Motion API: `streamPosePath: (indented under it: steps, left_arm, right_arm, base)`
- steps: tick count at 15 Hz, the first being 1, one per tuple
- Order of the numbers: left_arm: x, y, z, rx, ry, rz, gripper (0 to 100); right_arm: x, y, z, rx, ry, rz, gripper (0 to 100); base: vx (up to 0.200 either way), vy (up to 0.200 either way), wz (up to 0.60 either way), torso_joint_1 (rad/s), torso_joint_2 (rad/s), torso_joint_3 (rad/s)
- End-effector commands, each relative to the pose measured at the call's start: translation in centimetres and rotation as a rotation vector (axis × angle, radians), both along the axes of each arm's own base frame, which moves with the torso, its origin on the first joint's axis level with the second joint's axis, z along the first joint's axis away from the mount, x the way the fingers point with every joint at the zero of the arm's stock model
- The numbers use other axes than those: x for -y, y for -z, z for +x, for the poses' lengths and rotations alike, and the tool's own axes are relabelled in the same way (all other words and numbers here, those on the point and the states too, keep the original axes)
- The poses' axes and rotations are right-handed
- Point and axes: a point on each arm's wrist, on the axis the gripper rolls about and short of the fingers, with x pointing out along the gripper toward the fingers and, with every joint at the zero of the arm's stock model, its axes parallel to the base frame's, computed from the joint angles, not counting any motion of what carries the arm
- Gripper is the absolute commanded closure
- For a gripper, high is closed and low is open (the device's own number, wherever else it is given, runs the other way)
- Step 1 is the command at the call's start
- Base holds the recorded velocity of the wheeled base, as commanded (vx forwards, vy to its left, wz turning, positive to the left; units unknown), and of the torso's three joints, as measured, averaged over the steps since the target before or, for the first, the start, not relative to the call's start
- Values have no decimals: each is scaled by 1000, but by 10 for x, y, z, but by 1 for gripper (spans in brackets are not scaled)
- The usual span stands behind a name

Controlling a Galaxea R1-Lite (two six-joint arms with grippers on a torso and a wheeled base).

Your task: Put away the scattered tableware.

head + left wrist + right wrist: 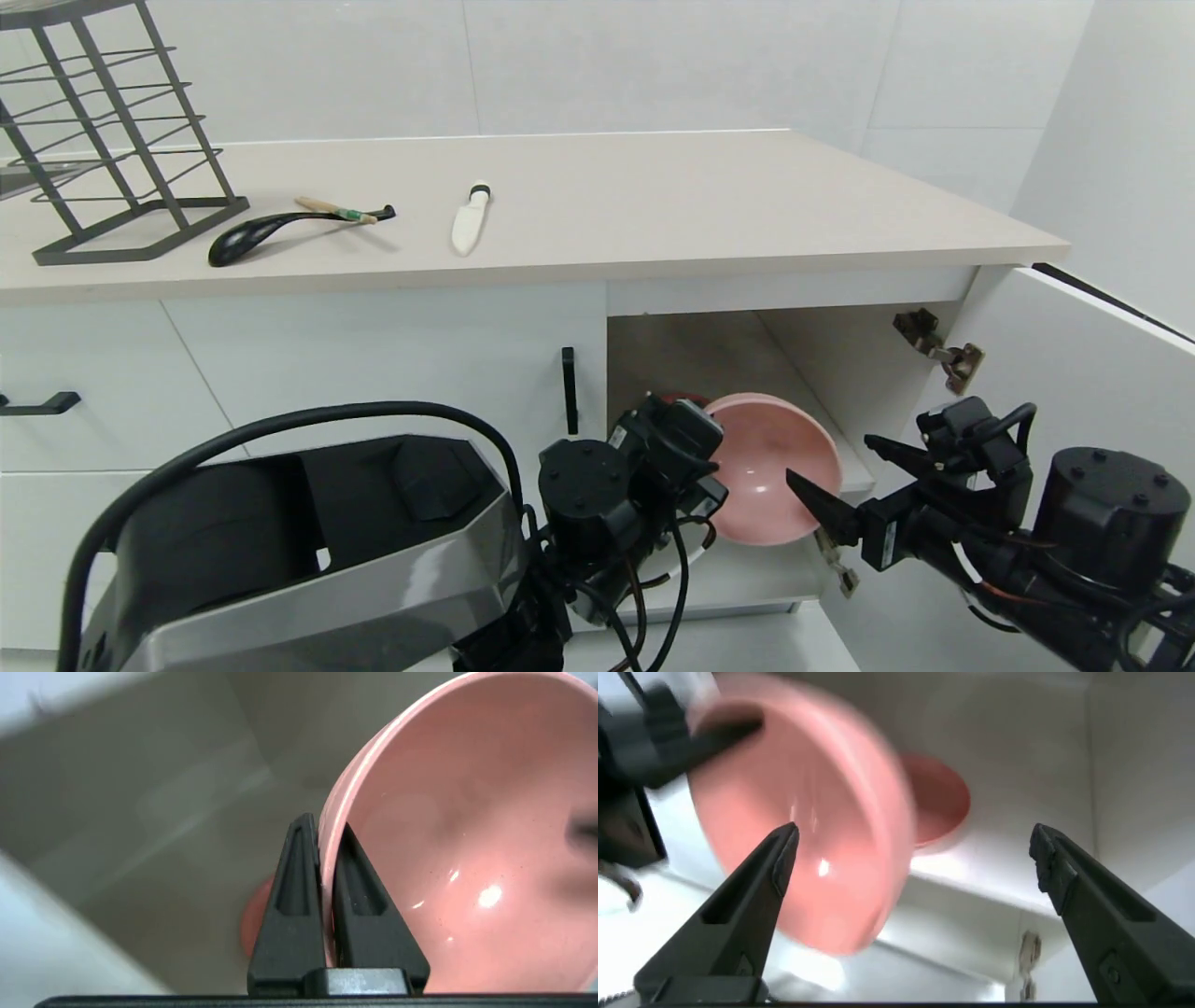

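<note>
Partly done only. Nearest, at mouth of open cabinet [822,355]: pink bowl [775,476] tilted on edge, rim pinched between jaws of left gripper [324,840], not yet set down. Right gripper [829,457] just beside bowl, jaws spread, holding nothing. Deeper inside cabinet: reddish dish [938,798] lying on shelf, likely stowed. Farther, on desk above cabinet, left of its opening: white knife [470,222], black spoon [247,238], wooden stick [334,211] across spoon handle, none yet put away. Wire rack [121,140] farthest left.
</note>
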Motion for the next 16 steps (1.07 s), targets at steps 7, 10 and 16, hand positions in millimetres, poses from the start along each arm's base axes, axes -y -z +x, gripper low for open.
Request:
streamPosePath:
  steps: [7,10,16]
  left_arm:
    - [17,-9,12,54,5,-72,100]
    - [20,-9,10,55,14,-75,100]
    - [26,-19,11,68,22,-125,100]
  right_arm:
    - [13,-6,16,38,80,27,0]
    - [13,-13,17,71,82,41,0]
    - [11,-19,12,91,65,53,100]
  base:
    - [0,0,0,0,0,0]
    - [0,0,0,0,0,0]
    - [0,0,0,0,0,0]
